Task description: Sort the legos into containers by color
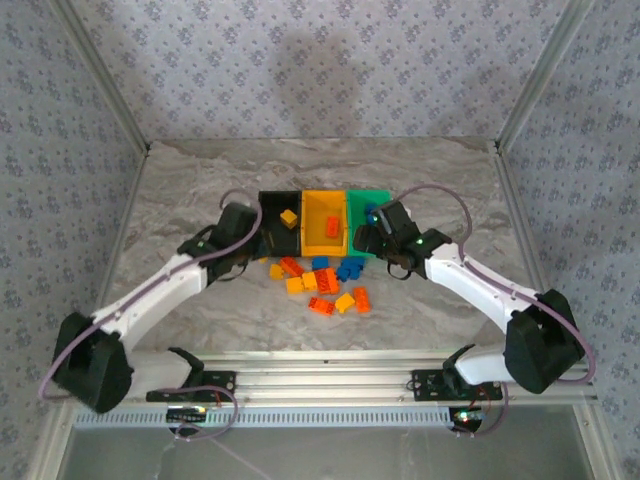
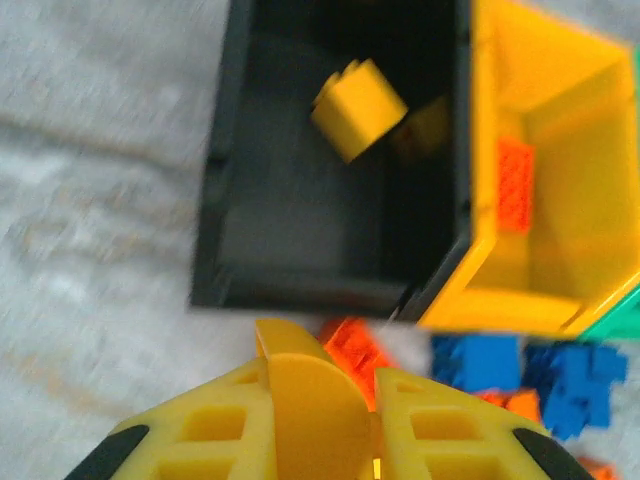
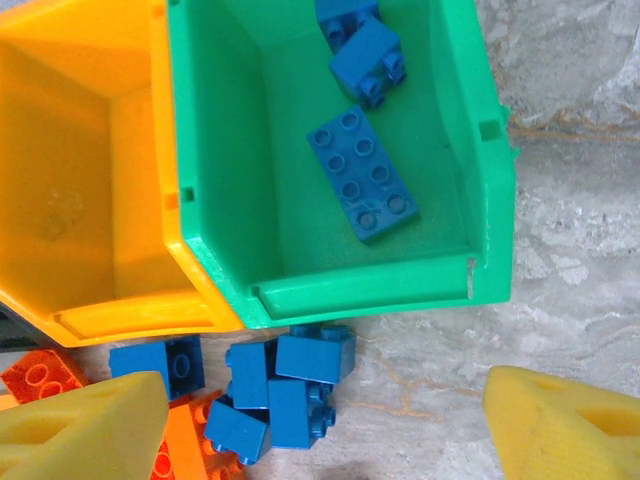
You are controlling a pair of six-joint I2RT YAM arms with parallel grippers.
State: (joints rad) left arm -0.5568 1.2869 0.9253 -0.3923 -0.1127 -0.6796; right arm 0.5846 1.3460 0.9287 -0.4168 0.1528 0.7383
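Note:
My left gripper [image 2: 320, 385] is shut on a yellow lego [image 2: 303, 392] just in front of the black bin [image 2: 215, 200], which holds a yellow brick [image 2: 358, 108]. An orange-red brick [image 2: 514, 185] lies in the yellow-orange bin [image 2: 480, 150]. My right gripper [image 3: 325, 405] is open, its fingers wide apart over a cluster of blue legos [image 3: 285, 385] at the front of the green bin [image 3: 230, 150]. Inside that bin lie a long blue brick [image 3: 362, 187] and smaller blue ones [image 3: 368, 60]. From above, the left gripper [image 1: 255, 250] and right gripper [image 1: 365, 240] flank the bins.
Loose yellow, orange-red and blue legos [image 1: 325, 285] lie on the marble table in front of the three joined bins [image 1: 305, 225]. An orange-red brick [image 3: 40, 375] sits by the right gripper's left finger. Bare table stretches to the right of the green bin.

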